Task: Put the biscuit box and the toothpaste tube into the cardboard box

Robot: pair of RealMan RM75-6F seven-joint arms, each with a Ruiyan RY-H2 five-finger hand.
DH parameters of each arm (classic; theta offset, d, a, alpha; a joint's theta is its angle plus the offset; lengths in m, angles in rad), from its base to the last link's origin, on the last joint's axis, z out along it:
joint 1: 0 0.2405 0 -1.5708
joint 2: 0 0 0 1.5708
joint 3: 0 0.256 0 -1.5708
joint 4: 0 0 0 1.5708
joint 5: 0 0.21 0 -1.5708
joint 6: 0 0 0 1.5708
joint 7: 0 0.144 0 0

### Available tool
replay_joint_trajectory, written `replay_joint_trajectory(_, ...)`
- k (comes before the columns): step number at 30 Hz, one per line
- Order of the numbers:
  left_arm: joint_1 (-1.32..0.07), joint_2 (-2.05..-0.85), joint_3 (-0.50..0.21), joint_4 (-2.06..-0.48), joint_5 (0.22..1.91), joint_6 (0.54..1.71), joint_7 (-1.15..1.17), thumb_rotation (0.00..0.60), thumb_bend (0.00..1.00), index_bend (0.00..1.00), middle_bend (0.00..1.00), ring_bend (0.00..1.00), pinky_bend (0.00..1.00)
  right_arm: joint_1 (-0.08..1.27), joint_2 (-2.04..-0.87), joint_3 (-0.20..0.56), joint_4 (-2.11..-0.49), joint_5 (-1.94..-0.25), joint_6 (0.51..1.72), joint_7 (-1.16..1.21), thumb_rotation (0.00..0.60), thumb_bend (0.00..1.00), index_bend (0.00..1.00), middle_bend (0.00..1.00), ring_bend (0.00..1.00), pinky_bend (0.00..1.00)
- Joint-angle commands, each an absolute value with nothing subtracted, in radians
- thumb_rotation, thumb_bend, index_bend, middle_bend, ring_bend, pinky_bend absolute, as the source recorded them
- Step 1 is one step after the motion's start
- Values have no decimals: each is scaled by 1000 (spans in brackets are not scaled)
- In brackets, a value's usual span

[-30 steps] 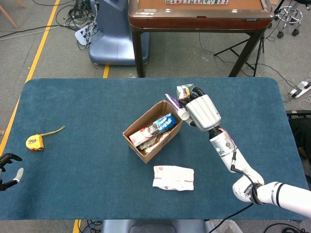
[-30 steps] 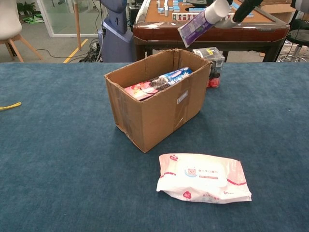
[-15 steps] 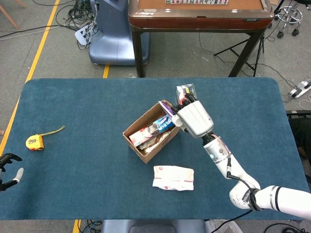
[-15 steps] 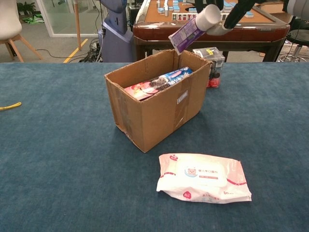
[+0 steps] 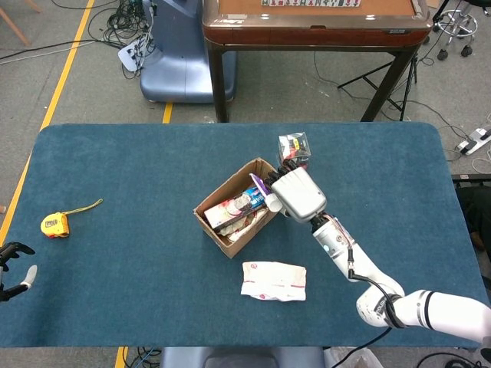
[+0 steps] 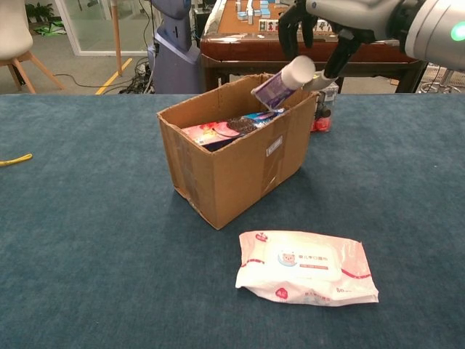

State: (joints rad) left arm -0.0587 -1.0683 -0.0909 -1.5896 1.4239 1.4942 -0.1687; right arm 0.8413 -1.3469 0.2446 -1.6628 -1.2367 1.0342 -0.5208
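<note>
The cardboard box (image 5: 217, 228) (image 6: 232, 163) stands open at mid-table. A biscuit box (image 5: 230, 212) (image 6: 221, 131) lies slanted inside it. My right hand (image 5: 296, 194) (image 6: 341, 18) hovers over the box's right end and has just let go of the purple toothpaste tube (image 5: 258, 185) (image 6: 282, 80). The tube tilts down, its flat end just inside the box's rim. My left hand (image 5: 14, 274) hovers at the table's near left edge, fingers apart, holding nothing; only the head view shows it.
A pack of wet wipes (image 5: 274, 280) (image 6: 305, 267) lies in front of the box. A small clear container (image 5: 292, 146) (image 6: 323, 98) stands just behind it. A yellow tape measure (image 5: 54, 224) lies far left. A wooden table (image 5: 314, 23) stands beyond the blue table.
My right hand has moved left and down with the toothpaste tube, from above the box's right side to its rim, and has let the tube go. The left hand has not moved.
</note>
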Motion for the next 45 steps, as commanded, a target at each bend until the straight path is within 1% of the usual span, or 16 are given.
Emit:
replay_joint_trajectory(1,-59,-1068,-91,-1590,1424,1494,-169,600,334,433,412,412,526,849,-1360,243,-1648,-1259,1032,-489,600,0,146,178,318,290)
replay_joint_trajectory(2,-59,-1068,-91,-1590,1424,1494,-169,600,334,433,412,412,526,850,-1363,243,-1643,-1267,1034,-480,600,0,107,147,307,290)
replay_joint_trajectory(5,-59,-1068,-91,-1590,1424,1494,-169,600,333,433,412,412,525,850,-1375,242,-1628,-1293,1047,-453,600,0,60,115,296,290)
replay_joint_trajectory(11,-59,-1068,-91,-1590,1424,1494,-169,600,333,433,412,412,525,833,-1367,240,-1631,-1322,1086,-433,600,0,53,113,290,290)
replay_joint_trajectory(13,-59,-1068,-91,-1590,1424,1494,-169,600,333,433,412,412,525,817,-1343,236,-1653,-1318,1102,-448,600,0,79,143,290,290)
replay_joint_trajectory(15,-59,-1068,-91,-1590,1424,1494,-169,600,333,433,412,412,525,797,-1314,229,-1681,-1307,1116,-472,600,0,154,195,289,290)
replay_joint_trajectory(17,-59,-1068,-91,-1590,1424,1494,-169,600,333,433,412,412,525,767,-1274,219,-1721,-1290,1141,-507,600,0,199,216,285,290)
replay_joint_trajectory(19,-59,-1068,-91,-1590,1424,1494,-169,600,333,433,412,412,525,731,-1234,207,-1765,-1276,1176,-538,600,0,232,236,278,290)
replay_joint_trajectory(21,-59,-1068,-91,-1590,1424,1494,-169,600,334,433,412,412,525,688,-1198,193,-1801,-1274,1222,-550,600,0,316,271,276,290)
replay_joint_trajectory(24,-59,-1068,-91,-1590,1424,1494,-169,600,333,433,412,412,525,623,-1154,171,-1844,-1275,1286,-545,600,0,378,294,275,290)
replay_joint_trajectory(30,-59,-1068,-91,-1590,1424,1494,-169,600,333,432,412,412,525,461,-1073,102,-1886,-1303,1446,-530,600,0,379,294,264,290)
replay_joint_trajectory(35,-59,-1068,-91,-1590,1424,1494,-169,600,333,431,412,412,525,345,-1054,68,-1867,-1323,1559,-469,600,0,379,294,264,290)
replay_joint_trajectory(40,-59,-1068,-91,-1590,1424,1494,-169,600,333,430,412,411,525,259,-1067,51,-1797,-1325,1623,-390,600,0,379,294,263,290)
replay_joint_trajectory(45,-59,-1068,-91,-1590,1424,1494,-169,600,333,429,412,411,525,197,-1097,48,-1712,-1328,1653,-281,600,0,379,295,263,290)
